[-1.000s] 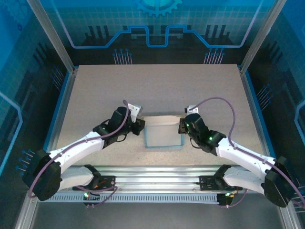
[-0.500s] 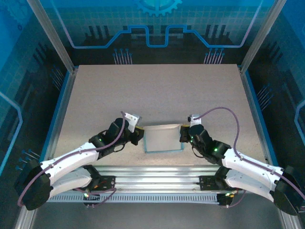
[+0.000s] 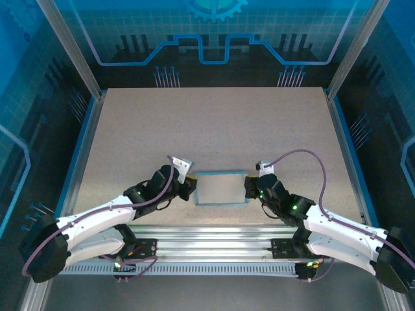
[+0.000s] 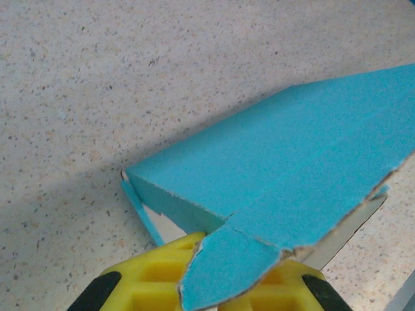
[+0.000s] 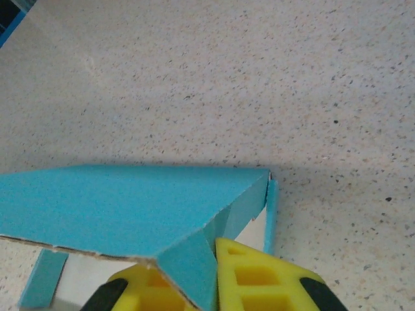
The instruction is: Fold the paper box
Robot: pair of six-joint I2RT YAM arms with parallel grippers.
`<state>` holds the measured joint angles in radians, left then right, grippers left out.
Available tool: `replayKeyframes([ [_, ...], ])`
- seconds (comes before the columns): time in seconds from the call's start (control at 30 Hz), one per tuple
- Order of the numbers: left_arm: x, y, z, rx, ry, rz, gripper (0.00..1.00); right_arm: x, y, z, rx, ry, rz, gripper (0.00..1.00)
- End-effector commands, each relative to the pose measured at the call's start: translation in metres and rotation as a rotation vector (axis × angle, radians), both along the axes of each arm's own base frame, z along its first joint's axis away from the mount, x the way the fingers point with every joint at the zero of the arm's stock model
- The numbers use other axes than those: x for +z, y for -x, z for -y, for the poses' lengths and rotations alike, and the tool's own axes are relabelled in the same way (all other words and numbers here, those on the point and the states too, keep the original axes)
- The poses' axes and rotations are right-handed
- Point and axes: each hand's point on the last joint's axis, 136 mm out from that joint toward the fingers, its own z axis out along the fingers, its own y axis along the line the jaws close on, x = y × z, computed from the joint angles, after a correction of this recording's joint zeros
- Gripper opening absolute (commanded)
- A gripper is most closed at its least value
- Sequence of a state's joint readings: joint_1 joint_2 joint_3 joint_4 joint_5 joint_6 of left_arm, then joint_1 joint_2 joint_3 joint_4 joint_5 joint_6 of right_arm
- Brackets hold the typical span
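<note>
The paper box [image 3: 222, 188] lies flat on the speckled beige table [image 3: 214, 123], close to the near edge and about midway across. It sits squarely between the two arms. From above it looks like a small rectangle with a pale, washed-out face and a bright blue rim.

The left gripper [image 3: 189, 188] meets the box at its left short end, and the right gripper [image 3: 248, 188] meets it at the right short end. Both white arms reach in low from their bases at the front rail. A purple cable [image 3: 305, 159] loops over the right arm.

In the left wrist view, the box [image 4: 311, 149] is a shallow blue wedge rising off the table [image 4: 130, 65]. Its near edge is ragged, and white-grey card shows underneath. A torn-looking blue flap [image 4: 224, 269] hangs down between the yellow fingers [image 4: 146, 288]. The left gripper [image 4: 217, 272] is clamped on that flap, its jaws nearly together. A thin blue strip [image 4: 141, 212] pokes out at the box's corner, down on the table.

In the right wrist view, the blue top panel [image 5: 117, 207] slopes over a pale interior. A folded corner of it comes down between the yellow fingers [image 5: 259, 278]. The right gripper [image 5: 207, 265] pinches that corner, with its jaws close on the card. A narrow blue strip [image 5: 269, 214] stands along the box's end beside the fingers, and a small blue tab [image 5: 42, 278] rests on the table [image 5: 259, 65] at the lower left.
</note>
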<state>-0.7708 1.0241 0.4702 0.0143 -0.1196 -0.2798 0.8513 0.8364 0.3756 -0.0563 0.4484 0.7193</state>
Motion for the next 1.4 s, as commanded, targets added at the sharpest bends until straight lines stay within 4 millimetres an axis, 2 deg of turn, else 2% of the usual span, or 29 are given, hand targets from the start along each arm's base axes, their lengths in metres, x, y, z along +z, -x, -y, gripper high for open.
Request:
replayKeyframes([
  [0.0, -0.012, 0.005, 0.001, -0.008, -0.008, -0.016, 0.12, -0.017, 0.014, -0.004, 0.047, 0.003, -0.069, 0.12],
  [0.13, -0.008, 0.005, 0.004, -0.018, -0.006, -0.013, 0.12, -0.021, 0.018, -0.008, 0.071, 0.001, -0.095, 0.13],
  [0.3, -0.014, 0.007, -0.001, -0.014, -0.044, -0.018, 0.13, -0.023, 0.023, -0.009, 0.093, -0.008, -0.125, 0.19],
  [0.5, -0.021, 0.01, -0.005, -0.006, -0.055, -0.024, 0.13, -0.021, 0.037, -0.013, 0.169, -0.04, -0.169, 0.35],
  [0.77, -0.025, 0.009, -0.004, 0.001, -0.07, -0.036, 0.13, -0.015, 0.07, -0.004, 0.306, -0.038, -0.287, 0.54],
  [0.87, -0.025, 0.009, -0.002, -0.001, -0.069, -0.04, 0.13, -0.004, 0.085, -0.007, 0.386, -0.046, -0.305, 0.61],
  [1.0, -0.025, 0.01, 0.0, -0.006, -0.071, -0.044, 0.16, 0.021, 0.089, -0.004, 0.406, -0.045, -0.275, 0.62],
  [1.17, -0.026, 0.012, 0.0, -0.011, -0.071, -0.054, 0.17, 0.067, 0.077, -0.013, 0.415, -0.085, -0.193, 0.52],
  [1.37, -0.022, 0.018, 0.002, -0.032, -0.059, -0.073, 0.2, 0.094, 0.056, -0.037, 0.449, -0.099, -0.156, 0.52],
])
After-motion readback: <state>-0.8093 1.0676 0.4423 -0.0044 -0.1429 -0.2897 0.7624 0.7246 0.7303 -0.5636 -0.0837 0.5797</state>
